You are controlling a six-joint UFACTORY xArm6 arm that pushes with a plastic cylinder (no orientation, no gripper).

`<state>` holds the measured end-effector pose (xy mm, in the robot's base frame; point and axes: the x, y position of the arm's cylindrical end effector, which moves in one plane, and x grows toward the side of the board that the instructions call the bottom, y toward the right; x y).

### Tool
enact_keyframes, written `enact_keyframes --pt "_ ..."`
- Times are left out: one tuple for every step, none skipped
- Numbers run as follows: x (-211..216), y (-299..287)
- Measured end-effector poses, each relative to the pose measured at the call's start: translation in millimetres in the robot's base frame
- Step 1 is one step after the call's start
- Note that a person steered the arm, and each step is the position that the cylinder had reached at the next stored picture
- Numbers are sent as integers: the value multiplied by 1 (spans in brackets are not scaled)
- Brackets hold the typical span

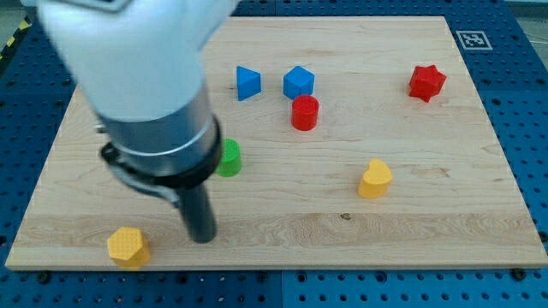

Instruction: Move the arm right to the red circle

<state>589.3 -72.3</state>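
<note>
The red circle block (305,113) stands on the wooden board (411,214) just above the middle, right below the blue cube (299,82). My tip (202,237) rests on the board at the lower left, far to the left of and below the red circle. It is right of the yellow hexagon block (128,246) and below the green block (229,158), which my arm partly hides.
A blue triangular block (247,83) sits left of the blue cube. A red star block (426,82) lies at the upper right. A second yellow block (375,179) lies right of centre. My arm's big body covers the board's upper left.
</note>
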Motion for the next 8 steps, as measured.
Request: enact_keyframes --pt "-11 43" --pt "-31 92" --pt "-74 131" --pt "-121 163" --pt "-164 191" --pt "-201 215" --pt "-196 218" --pt "-171 218"
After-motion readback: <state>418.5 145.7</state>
